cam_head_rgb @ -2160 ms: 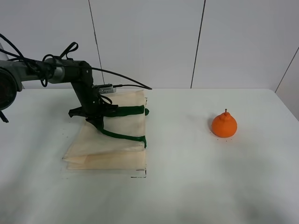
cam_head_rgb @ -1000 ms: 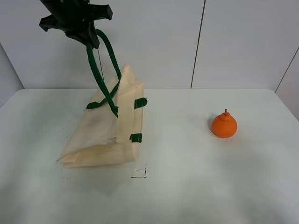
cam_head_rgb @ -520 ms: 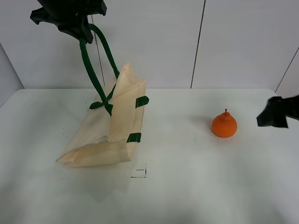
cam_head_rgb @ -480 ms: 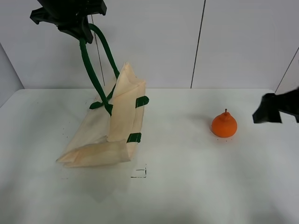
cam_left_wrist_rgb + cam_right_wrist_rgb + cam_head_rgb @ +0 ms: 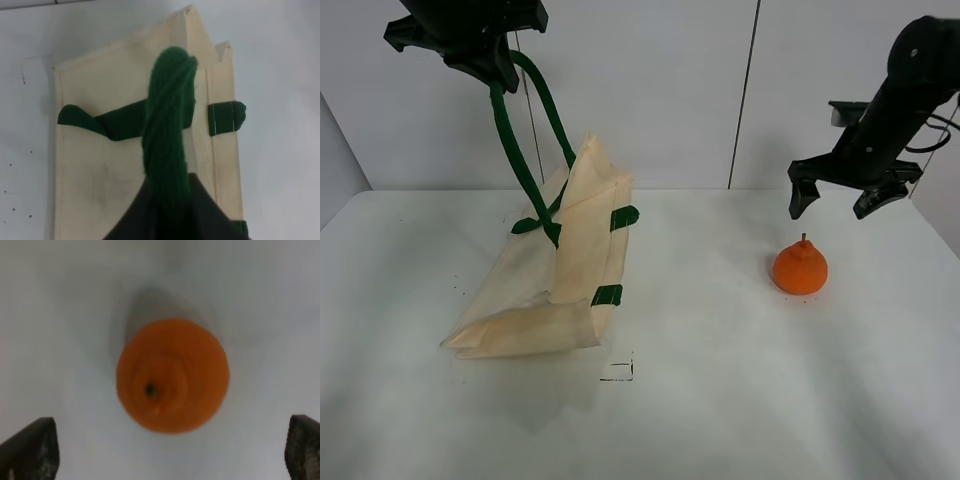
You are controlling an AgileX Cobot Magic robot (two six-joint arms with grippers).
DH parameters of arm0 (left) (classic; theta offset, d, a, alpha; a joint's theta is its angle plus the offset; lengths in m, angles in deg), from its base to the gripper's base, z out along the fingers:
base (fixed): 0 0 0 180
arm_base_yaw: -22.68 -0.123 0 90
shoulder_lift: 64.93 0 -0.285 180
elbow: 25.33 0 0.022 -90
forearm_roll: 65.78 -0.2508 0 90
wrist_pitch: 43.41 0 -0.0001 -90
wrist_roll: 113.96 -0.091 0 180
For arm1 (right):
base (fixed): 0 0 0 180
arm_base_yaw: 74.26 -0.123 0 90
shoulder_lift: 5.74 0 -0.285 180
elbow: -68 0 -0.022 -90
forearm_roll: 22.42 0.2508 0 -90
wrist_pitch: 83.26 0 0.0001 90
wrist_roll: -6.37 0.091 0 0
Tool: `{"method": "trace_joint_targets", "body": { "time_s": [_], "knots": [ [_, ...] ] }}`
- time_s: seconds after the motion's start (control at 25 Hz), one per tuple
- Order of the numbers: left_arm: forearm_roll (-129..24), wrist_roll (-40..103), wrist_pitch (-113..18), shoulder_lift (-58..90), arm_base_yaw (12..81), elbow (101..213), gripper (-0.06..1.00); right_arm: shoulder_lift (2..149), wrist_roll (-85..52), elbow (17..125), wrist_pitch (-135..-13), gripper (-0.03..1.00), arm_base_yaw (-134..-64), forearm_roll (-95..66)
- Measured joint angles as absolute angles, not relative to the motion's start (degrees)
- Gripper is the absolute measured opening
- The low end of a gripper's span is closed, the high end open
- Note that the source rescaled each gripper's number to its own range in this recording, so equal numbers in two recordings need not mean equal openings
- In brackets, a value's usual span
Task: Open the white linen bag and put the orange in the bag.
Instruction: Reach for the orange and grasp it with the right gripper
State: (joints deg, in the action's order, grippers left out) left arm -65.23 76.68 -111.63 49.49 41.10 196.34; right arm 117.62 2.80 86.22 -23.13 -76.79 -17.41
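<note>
A white tabletop [image 5: 740, 400] is seen, with most of its surface bare. On its left half the white linen bag [image 5: 545, 290] is found, its bottom resting on the tabletop and its top edge pulled upward and tilted. The bag is hung from one green strap handle [image 5: 520, 150], and this handle is clamped in the left fingers [image 5: 495, 65], held high above the bag. Whether the bag's mouth gapes enough to admit anything cannot be told from either the high view or the left wrist view, where only the flat cloth [image 5: 100, 175] and the taut handle [image 5: 167, 125] are shown. The right fingers [image 5: 798, 195] are spread wide and hold nothing. Directly beneath them, on the right half of the tabletop and well apart from the bag, the orange [image 5: 800, 270] is placed. In the right wrist view the orange [image 5: 172, 375] is framed between the two fingertips [image 5: 30, 450], with clear gaps on both sides. It is roundish, so no long axis across the tabletop has to be matched; its stem [image 5: 804, 238] is pointed up toward the fingers. The right arm is judged plainly the nearer, and a straight descent is called for. Bare tabletop is left between orange and bag for the carry, while the tabletop's right edge is well away from the orange.
</note>
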Motion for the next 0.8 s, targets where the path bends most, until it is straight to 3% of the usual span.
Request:
{"method": "trace_joint_targets", "body": {
  "time_s": [0.48, 0.56, 0.68, 0.76, 0.8],
  "knots": [
    [-65.2, 76.7, -111.6, 49.5, 41.1, 196.3, 0.00, 131.2, 3.0, 88.9, -26.0, 1.00, -76.8, -16.6],
    [-65.2, 76.7, -111.6, 49.5, 41.1, 196.3, 0.00, 131.6, 3.0, 89.0, -26.0, 0.96, -76.8, -16.2],
    [-65.2, 76.7, -111.6, 49.5, 41.1, 196.3, 0.00, 132.2, 3.0, 89.1, -25.6, 0.79, -76.8, -15.9],
    [-65.2, 76.7, -111.6, 49.5, 41.1, 196.3, 0.00, 132.4, 3.0, 89.1, -25.0, 0.51, -76.8, -15.8],
    [-65.2, 76.7, -111.6, 49.5, 41.1, 196.3, 0.00, 132.4, 3.0, 89.2, -24.9, 0.30, -76.8, -15.7]
  ]
}}
